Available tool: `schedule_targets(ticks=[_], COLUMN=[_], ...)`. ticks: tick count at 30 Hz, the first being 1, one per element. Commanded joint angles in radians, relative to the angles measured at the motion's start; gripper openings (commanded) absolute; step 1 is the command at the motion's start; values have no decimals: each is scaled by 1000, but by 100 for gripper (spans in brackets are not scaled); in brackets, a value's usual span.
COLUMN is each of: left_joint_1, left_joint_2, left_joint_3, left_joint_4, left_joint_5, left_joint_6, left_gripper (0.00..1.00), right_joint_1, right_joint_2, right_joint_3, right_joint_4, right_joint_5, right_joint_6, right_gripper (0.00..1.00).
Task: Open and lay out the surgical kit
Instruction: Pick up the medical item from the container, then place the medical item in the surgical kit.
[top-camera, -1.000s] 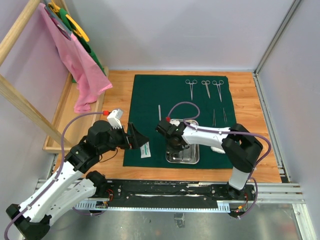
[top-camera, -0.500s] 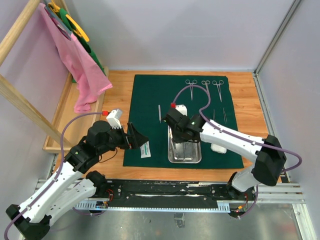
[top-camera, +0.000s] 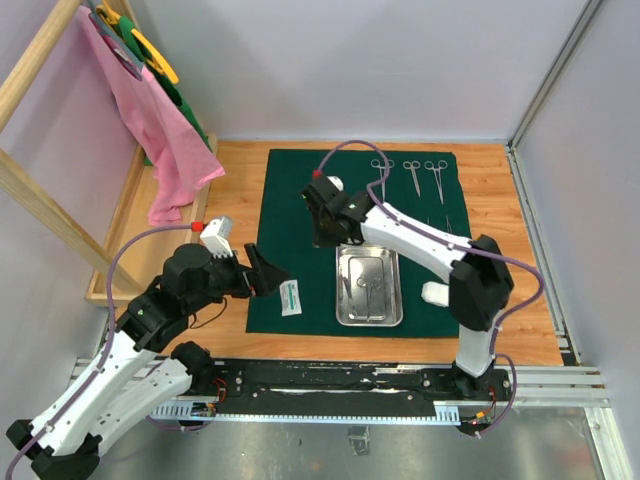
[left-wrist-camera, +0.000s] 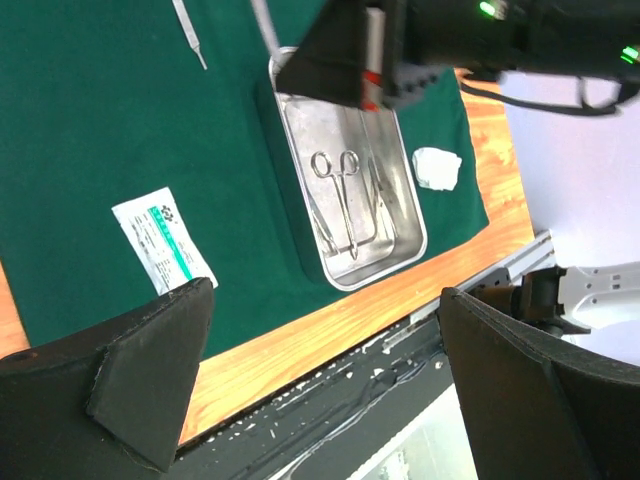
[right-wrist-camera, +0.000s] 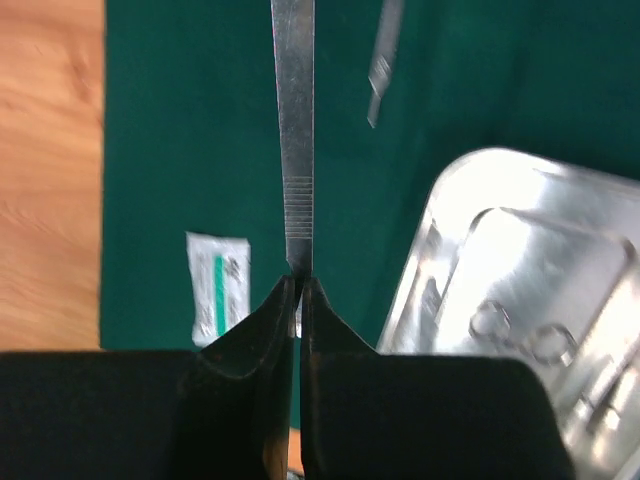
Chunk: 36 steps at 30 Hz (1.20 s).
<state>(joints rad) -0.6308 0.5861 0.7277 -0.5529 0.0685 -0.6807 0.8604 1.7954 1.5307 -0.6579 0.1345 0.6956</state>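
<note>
The dark green cloth (top-camera: 300, 190) lies spread on the table. The steel tray (top-camera: 368, 322) sits on its near part with clamps (top-camera: 368, 285) inside. Three clamps (top-camera: 411, 175) and tweezers (top-camera: 438, 232) lie laid out at the far right. My right gripper (top-camera: 322, 225) hovers over the cloth left of the tray. In the right wrist view it (right-wrist-camera: 299, 285) is shut on a slim flat steel tool (right-wrist-camera: 293, 130). A second slim tool (right-wrist-camera: 385, 55) lies on the cloth beyond. My left gripper (top-camera: 262, 278) is open and empty beside the white packet (top-camera: 291, 297).
The white gauze wad (top-camera: 437, 293) lies at the cloth's right edge. A wooden rack (top-camera: 40, 200) with pink cloth (top-camera: 160, 140) stands at the left. In the left wrist view the packet (left-wrist-camera: 163, 240), tray (left-wrist-camera: 300, 150) and gauze (left-wrist-camera: 437, 167) show above the table's front edge.
My right gripper has risen out of the tray and moved left and farther over the cloth, holding the slim steel tool. My left gripper has shifted slightly left.
</note>
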Motion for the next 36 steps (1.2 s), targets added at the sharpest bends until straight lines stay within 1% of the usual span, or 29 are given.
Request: schedule_targets(ticks=[1,3,6,11,20,27,33,35,36], left_joint_1=[0,0,0,0,0,0,0,0,0], left_joint_2=[-28,-34,-40,-59,-77,-74,-75,-73,-72], left_joint_3=[35,39,46,44,39,44,42,40,38], left_joint_4=[-33,-42,-50,-63,-86,-89,-90,-88,-86], left_joint_5=[-17,-16,-14,-18,-20,-21,-22,-22,-22], left_joint_6=[10,8,7,1,2,7,6,4,4], left_gripper=[99,99,99,99,99,99,99,99,99], right_joint_1=[-16,-27,-33,-38,-66,-102,-109,-109,-108], right_joint_2=[159,250,343,444,473,515,538,538,539], right_joint_3=[160,215,274,341,336,372,394,386,382], right_joint_4=[33,34,42,36,40,38,45,48,51], right_joint_5=[-29,-59,-76,-69,-28,-50,-73,-76,-79], right_joint_6=[21,44,58,79,109,127,125,126,127], right_gripper=[1,1,1,1,1,1,1,2,6])
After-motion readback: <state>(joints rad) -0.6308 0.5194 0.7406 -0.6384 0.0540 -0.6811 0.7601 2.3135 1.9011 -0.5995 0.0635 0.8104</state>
